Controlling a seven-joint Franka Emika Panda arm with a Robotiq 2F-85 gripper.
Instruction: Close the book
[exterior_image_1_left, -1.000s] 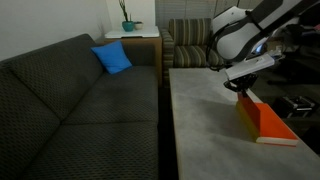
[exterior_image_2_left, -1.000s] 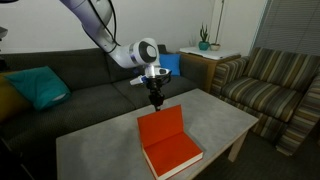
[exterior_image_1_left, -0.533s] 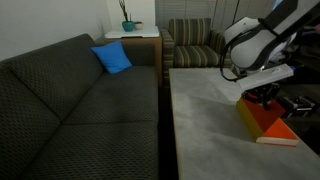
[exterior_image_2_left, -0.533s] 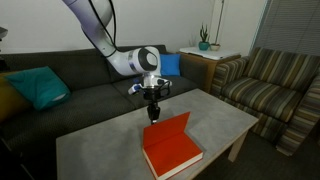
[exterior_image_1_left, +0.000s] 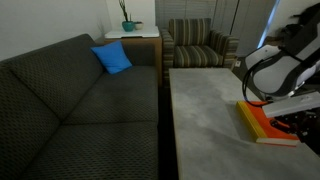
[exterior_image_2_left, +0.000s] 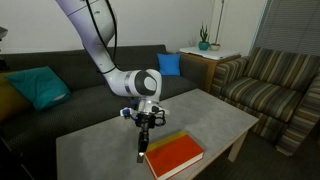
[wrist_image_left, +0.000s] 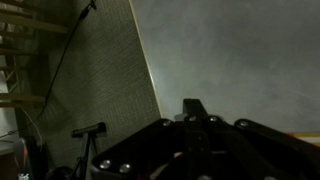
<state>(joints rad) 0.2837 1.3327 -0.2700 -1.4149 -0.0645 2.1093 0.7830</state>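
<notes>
The orange-red book (exterior_image_2_left: 177, 153) lies flat and shut, or nearly shut, on the grey table (exterior_image_2_left: 100, 145). It also shows in an exterior view (exterior_image_1_left: 262, 122) with pale page edges. My gripper (exterior_image_2_left: 141, 152) points down at a slant at the book's left edge, its tip some way above the table beside the cover. Its fingers look pressed together, holding nothing. In the wrist view the joined fingertips (wrist_image_left: 192, 106) show over the grey table top (wrist_image_left: 230, 50). The book is not clear in that view. In an exterior view the arm (exterior_image_1_left: 275, 75) hangs over the book and hides part of it.
A dark sofa (exterior_image_1_left: 80, 100) with a blue cushion (exterior_image_1_left: 112, 58) runs along the table's side. A striped armchair (exterior_image_2_left: 270, 85) stands beyond the table. A side table with a plant (exterior_image_1_left: 128, 25) is in the corner. A teal cushion (exterior_image_2_left: 38, 85) lies on the sofa.
The raised cover has dropped from upright to flat on the book. My gripper has moved down and across with it, ending low at the book's edge.
</notes>
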